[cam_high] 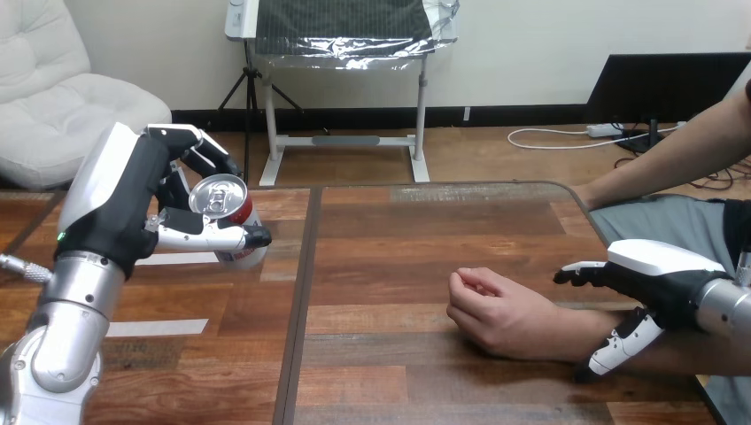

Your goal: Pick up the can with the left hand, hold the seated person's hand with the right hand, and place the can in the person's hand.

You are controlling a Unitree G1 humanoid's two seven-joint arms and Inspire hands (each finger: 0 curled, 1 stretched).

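As left hand (124, 205) grips can (221, 198) — right hand (660, 268) straddles person's wrist (567, 329)

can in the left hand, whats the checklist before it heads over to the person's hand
1. Grip on the can: ok, the left hand has fingers and thumb curled round it.
2. Can clear of the table: cannot tell, its base sits close to the wood.
3. Right hand holding the person: not ok, it sits open over the person's forearm, near the wrist.
4. Person's hand ready to receive: not ok, it rests on the table loosely curled, not opened.
5. Path between the can and the person's hand: ok, bare wood with nothing standing on it.
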